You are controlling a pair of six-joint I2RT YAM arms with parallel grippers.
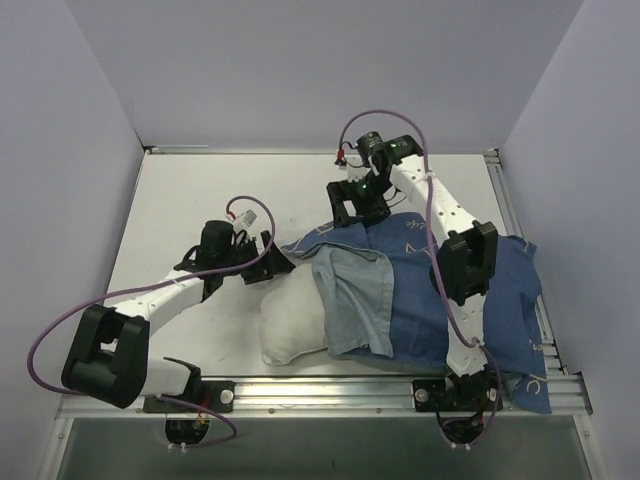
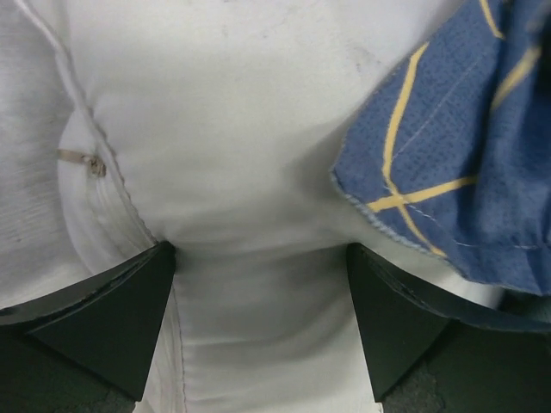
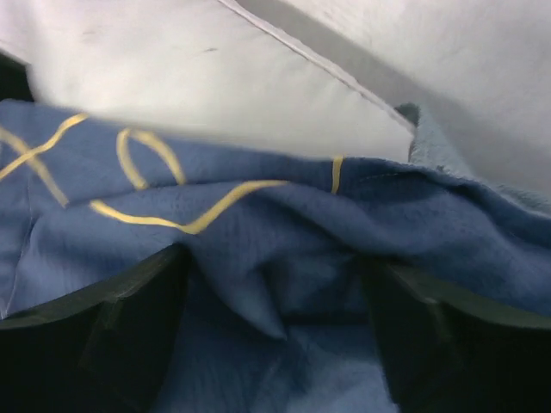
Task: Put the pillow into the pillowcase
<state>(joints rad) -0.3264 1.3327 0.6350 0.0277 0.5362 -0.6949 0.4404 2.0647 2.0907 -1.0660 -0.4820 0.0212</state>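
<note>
Both claws released. Next: left gripper [image 2: 260, 248] pins plump white pillow [image 1: 290, 325]; right gripper [image 3: 275, 256] grabs limp blue pillowcase [image 1: 400, 290] hem, drags toward 9 o'clock.

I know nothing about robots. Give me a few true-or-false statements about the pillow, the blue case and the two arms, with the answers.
1. The pillow is completely inside the pillowcase. False: its white end sticks out of the case's opening, on the left arm's side.
2. The left jaws stand open, with white pillow fabric between them. True.
3. The right jaws are clamped shut on the pillow. False: they stand open over bunched blue pillowcase fabric.
4. The pillowcase has yellowish line drawings on its darker blue side. True.
</note>
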